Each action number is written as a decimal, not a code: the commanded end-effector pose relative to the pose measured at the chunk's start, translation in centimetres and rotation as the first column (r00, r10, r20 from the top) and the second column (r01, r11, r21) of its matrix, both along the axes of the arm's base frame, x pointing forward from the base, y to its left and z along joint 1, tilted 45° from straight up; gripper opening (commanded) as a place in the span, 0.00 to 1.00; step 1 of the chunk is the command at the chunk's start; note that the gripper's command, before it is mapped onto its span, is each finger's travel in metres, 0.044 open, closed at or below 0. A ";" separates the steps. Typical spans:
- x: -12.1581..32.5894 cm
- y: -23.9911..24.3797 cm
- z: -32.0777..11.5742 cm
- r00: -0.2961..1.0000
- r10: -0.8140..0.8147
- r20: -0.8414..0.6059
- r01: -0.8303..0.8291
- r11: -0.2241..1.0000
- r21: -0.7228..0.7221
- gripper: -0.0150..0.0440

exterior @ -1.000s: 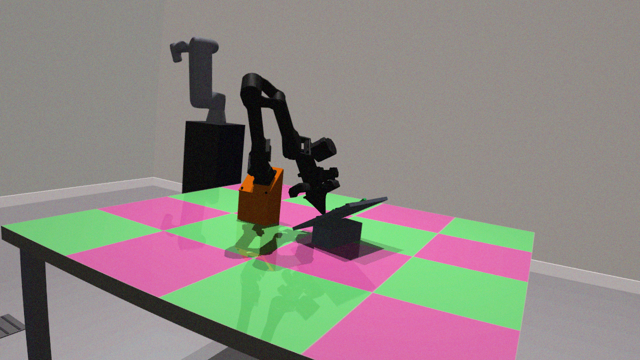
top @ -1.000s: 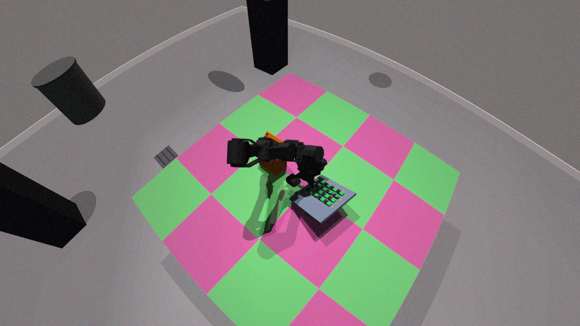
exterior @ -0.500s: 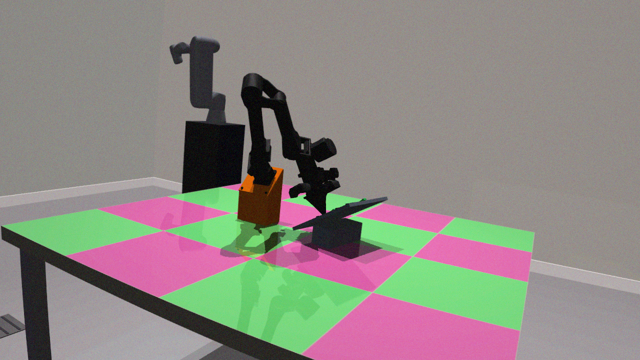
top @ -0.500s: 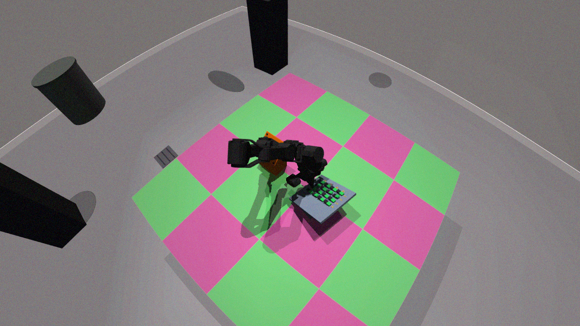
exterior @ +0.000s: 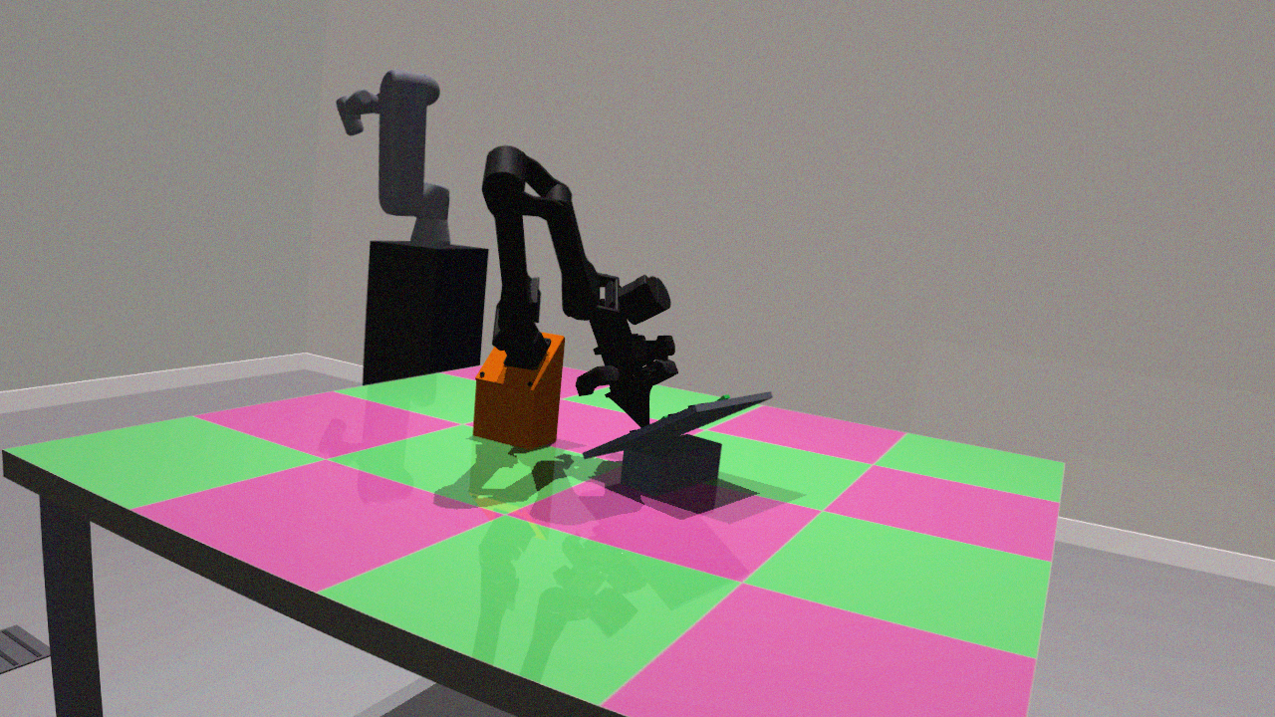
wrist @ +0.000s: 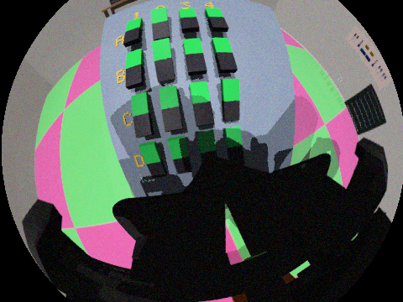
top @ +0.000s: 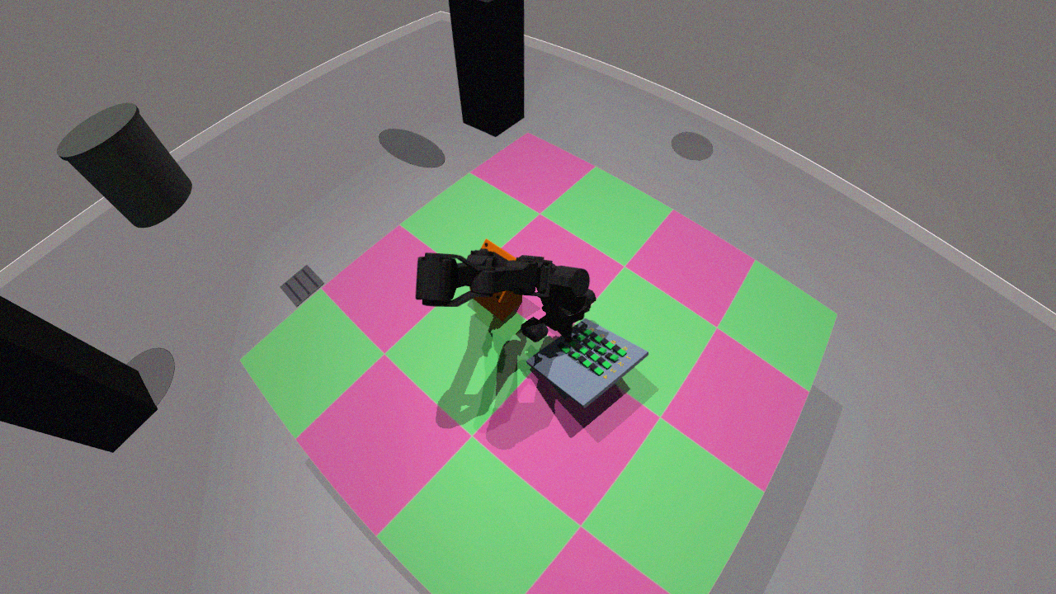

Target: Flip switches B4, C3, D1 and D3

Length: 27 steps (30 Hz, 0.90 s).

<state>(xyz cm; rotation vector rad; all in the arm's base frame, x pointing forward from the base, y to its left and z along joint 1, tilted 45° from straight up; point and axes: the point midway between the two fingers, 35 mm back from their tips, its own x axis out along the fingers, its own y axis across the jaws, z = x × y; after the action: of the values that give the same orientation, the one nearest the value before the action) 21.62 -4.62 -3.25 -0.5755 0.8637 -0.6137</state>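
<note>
Our gripper [wrist: 224,190] closed, fingers pinched together, empty, tip low over row D of switch panel [wrist: 264,62] near D3 [wrist: 206,143]. Panel sits tilted on dark block [exterior: 672,463], just beside orange arm base [exterior: 518,392]. We judge D3 press in hand; which targets already flipped we cannot tell. Final lift clear not yet done.

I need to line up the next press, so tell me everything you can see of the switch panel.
The switch panel is a flat grey-blue plate, tilted on a dark block, its high edge away from the arm. It carries sixteen rocker switches, half green and half dark, with yellow row letters and column numbers. The shut gripper hangs at row D; contact is hidden.
</note>
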 end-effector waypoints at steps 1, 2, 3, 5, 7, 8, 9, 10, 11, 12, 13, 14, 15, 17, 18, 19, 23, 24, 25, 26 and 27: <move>0.0 -0.1 -0.1 1.000 0.001 -0.007 -0.001 1.000 0.000 0.25; 0.0 -0.1 -0.1 1.000 0.001 -0.007 -0.001 1.000 0.000 0.25; 0.0 -0.1 -0.2 1.000 0.001 -0.007 -0.001 1.000 0.000 0.25; 0.0 -0.1 -0.2 1.000 0.001 -0.007 -0.001 1.000 0.000 0.25; 0.0 -0.2 -0.2 1.000 0.001 -0.007 -0.001 1.000 0.000 0.25; 0.0 -0.2 -0.2 1.000 0.001 -0.007 -0.001 1.000 0.000 0.25; 0.0 -0.2 -0.2 1.000 0.001 -0.007 -0.001 1.000 0.000 0.25; 0.0 -0.2 -0.2 1.000 0.001 -0.007 -0.001 1.000 0.000 0.25; 0.0 -0.2 -0.2 1.000 0.001 -0.007 -0.001 1.000 0.000 0.25; 0.0 -0.2 -0.2 1.000 0.001 -0.007 -0.001 1.000 0.000 0.25; 0.0 -0.2 -0.2 1.000 0.001 -0.007 -0.001 1.000 0.000 0.25; 0.0 -0.2 -0.2 1.000 0.001 -0.007 -0.001 1.000 0.000 0.25; 0.0 -0.2 -0.2 1.000 0.001 -0.007 -0.001 1.000 0.000 0.25; 0.0 0.3 -0.1 1.000 -0.001 -0.004 0.001 1.000 0.007 0.25; -0.2 0.7 -0.1 1.000 -0.002 -0.009 0.002 1.000 0.015 0.25; -0.4 1.3 0.0 1.000 -0.003 -0.015 0.003 1.000 0.022 0.25; -1.6 3.3 1.2 0.999 -0.011 -0.031 0.011 0.999 0.030 0.25; -2.0 3.7 1.7 0.999 -0.013 -0.032 0.014 1.000 0.027 0.25; -2.4 4.0 2.3 0.999 -0.015 -0.031 0.015 1.000 0.022 0.25; -2.7 4.3 2.8 0.999 -0.016 -0.029 0.017 1.000 0.016 0.25; -2.9 4.5 3.1 0.999 -0.017 -0.028 0.017 1.000 0.013 0.25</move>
<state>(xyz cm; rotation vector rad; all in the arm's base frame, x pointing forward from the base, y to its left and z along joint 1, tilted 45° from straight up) 20.22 -2.22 -2.98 -0.5675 0.9173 -0.5961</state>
